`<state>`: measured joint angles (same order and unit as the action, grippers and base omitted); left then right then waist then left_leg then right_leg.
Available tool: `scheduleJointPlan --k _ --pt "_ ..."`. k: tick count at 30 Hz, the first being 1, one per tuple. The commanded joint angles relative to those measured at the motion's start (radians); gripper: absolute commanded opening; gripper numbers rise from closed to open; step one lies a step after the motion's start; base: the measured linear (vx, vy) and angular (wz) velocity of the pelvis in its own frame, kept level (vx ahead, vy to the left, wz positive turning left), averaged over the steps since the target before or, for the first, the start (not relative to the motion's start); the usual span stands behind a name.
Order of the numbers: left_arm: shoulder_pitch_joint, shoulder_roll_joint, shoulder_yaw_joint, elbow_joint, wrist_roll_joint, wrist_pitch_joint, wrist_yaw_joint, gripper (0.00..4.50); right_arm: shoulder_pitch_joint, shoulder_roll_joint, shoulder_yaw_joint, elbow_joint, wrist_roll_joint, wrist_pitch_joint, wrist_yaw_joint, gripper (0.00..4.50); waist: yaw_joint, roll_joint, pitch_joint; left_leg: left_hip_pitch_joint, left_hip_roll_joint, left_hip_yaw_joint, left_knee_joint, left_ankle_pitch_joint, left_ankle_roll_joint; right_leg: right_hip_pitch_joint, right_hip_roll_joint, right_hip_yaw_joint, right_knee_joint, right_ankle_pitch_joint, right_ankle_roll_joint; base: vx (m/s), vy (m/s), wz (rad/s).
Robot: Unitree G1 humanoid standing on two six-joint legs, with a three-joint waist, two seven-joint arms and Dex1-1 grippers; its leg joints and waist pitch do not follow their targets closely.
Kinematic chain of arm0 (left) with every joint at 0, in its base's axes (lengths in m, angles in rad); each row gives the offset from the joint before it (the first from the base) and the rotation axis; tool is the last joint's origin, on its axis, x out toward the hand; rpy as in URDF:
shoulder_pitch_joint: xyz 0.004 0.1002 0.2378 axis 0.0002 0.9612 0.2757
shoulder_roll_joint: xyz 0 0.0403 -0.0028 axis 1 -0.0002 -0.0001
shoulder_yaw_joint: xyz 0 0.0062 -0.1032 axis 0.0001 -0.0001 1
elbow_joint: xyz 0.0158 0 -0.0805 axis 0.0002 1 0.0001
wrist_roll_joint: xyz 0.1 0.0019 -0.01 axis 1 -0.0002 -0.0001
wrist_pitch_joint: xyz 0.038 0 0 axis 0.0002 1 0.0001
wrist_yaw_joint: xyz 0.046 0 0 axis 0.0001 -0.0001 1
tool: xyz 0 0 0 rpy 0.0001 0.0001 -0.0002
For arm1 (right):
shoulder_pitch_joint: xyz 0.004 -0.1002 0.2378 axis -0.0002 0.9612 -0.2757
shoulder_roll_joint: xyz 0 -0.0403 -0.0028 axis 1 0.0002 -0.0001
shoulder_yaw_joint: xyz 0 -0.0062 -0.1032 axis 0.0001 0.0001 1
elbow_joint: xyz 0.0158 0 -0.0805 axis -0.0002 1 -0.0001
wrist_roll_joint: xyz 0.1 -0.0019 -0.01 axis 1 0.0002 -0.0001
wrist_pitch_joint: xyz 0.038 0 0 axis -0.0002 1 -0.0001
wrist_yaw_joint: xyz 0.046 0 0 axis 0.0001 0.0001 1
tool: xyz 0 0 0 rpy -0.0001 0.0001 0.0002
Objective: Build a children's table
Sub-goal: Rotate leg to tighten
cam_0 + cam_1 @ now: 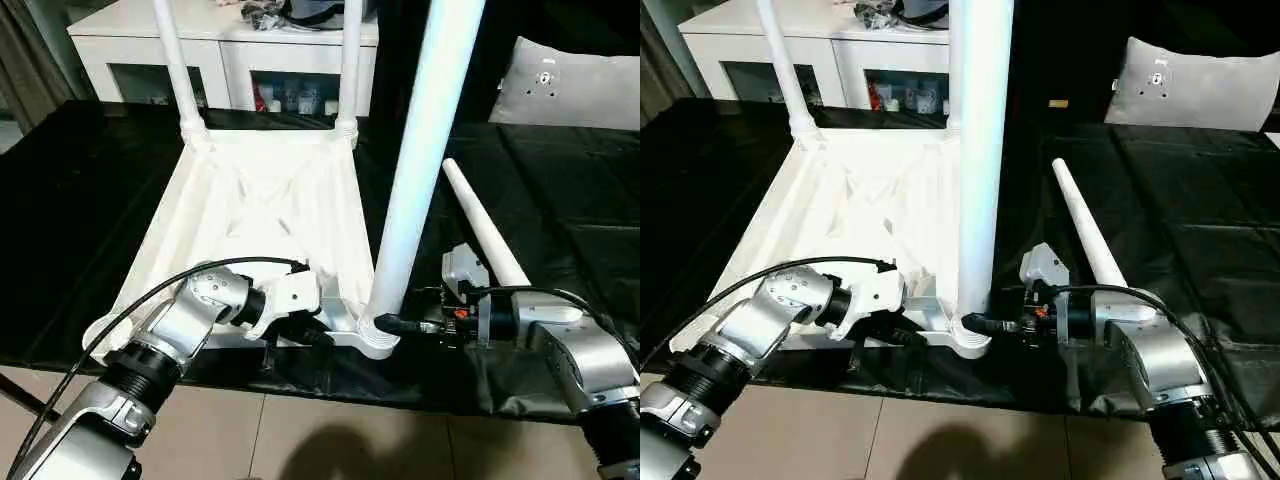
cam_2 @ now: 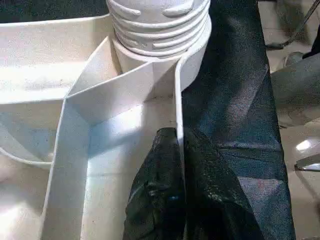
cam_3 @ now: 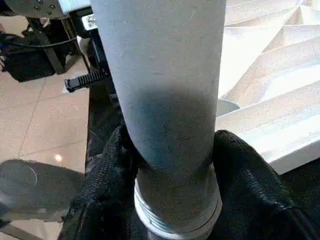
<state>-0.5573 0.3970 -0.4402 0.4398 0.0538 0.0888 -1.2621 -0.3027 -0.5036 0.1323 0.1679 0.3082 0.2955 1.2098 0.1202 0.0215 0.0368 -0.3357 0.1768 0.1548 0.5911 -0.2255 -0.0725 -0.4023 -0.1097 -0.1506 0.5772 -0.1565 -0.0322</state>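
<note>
I see three legs standing in the tabletop (image 1: 250, 200); the fourth leg (image 1: 485, 235) lies at three o'clock. My left gripper (image 2: 177, 185) pinches the rim; my right gripper (image 3: 167, 165) clasps the near leg (image 1: 420, 170).

Black sheet (image 1: 560, 190) carries upturned tabletop (image 1: 260, 200) and 1 loose leg (image 1: 485, 225)

The upright leg (image 1: 415, 170) and both far legs (image 1: 178, 70) run off the top edge. The left gripper (image 1: 318, 335) partly hides the tabletop's (image 1: 250, 200) near rim. Items behind the cabinet (image 1: 240, 60) glass are too small to tell.
</note>
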Motion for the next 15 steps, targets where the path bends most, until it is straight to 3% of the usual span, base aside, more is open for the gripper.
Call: scheduleJointPlan --k 1,5,8,9,11,13,15 --pt "0.005 -0.01 -0.031 0.002 0.007 0.0 -0.025 0.0 0.025 0.008 0.02 -0.025 0.022 0.022 0.022 1.94 0.0 -0.01 -0.059 -0.014 0.056 -0.006 -0.067 -0.086 0.085 0.068 -0.063 0.069 -0.06 -0.262 -0.156 0.0 0.0 0.0" --pt "0.009 -0.038 -0.01 -0.013 -0.007 0.047 0.014 0.0 0.045 0.044 0.02 -0.053 0.02 0.074 -0.054 1.92 0.003 -0.012 -0.058 -0.015 0.056 -0.007 -0.069 -0.084 0.078 0.068 -0.062 0.069 -0.06 -0.27 -0.147 0.0 0.0 0.0" --pt "0.005 -0.071 0.009 -0.023 -0.005 0.117 0.084 0.0 0.022 0.111 0.014 -0.026 -0.033 0.117 -0.217 1.91 -0.004 -0.011 -0.052 -0.012 0.055 -0.008 -0.075 -0.118 0.057 0.065 -0.062 0.067 -0.069 -0.336 -0.13 0.0 0.0 0.0" --pt "0.003 -0.088 0.018 -0.028 -0.008 0.145 0.113 0.0 0.009 0.139 0.013 -0.007 -0.068 0.127 -0.296 1.91 -0.013 -0.015 -0.048 -0.011 0.045 -0.007 -0.076 -0.157 0.031 0.067 -0.063 0.061 -0.085 -0.449 -0.085 0.0 0.0 0.0" --pt "-0.004 -0.142 0.051 -0.043 -0.021 0.209 0.195 0.0 -0.03 0.217 -0.017 0.038 -0.108 0.193 -0.474 1.91 -0.02 -0.008 -0.044 -0.008 0.041 -0.008 -0.076 -0.181 0.018 0.062 -0.062 0.056 -0.097 -0.515 -0.058 -0.026 -0.001 -0.03" --pt "-0.009 -0.173 0.071 -0.05 -0.028 0.251 0.241 0.0 -0.046 0.256 -0.034 0.051 -0.114 0.228 -0.545 1.91 -0.052 -0.01 -0.042 -0.019 0.031 -0.016 -0.071 -0.23 -0.006 0.068 -0.059 0.034 -0.115 -0.616 0.008 -0.052 0.001 -0.08" --pt "-0.019 -0.214 0.093 -0.048 -0.027 0.293 0.308 0.0 -0.071 0.304 -0.052 0.074 -0.146 0.241 -0.657 1.91 -0.071 -0.009 -0.044 -0.014 0.029 -0.018 -0.066 -0.251 0.0 0.061 -0.058 0.026 -0.126 -0.621 0.028 0.0 0.0 0.0"
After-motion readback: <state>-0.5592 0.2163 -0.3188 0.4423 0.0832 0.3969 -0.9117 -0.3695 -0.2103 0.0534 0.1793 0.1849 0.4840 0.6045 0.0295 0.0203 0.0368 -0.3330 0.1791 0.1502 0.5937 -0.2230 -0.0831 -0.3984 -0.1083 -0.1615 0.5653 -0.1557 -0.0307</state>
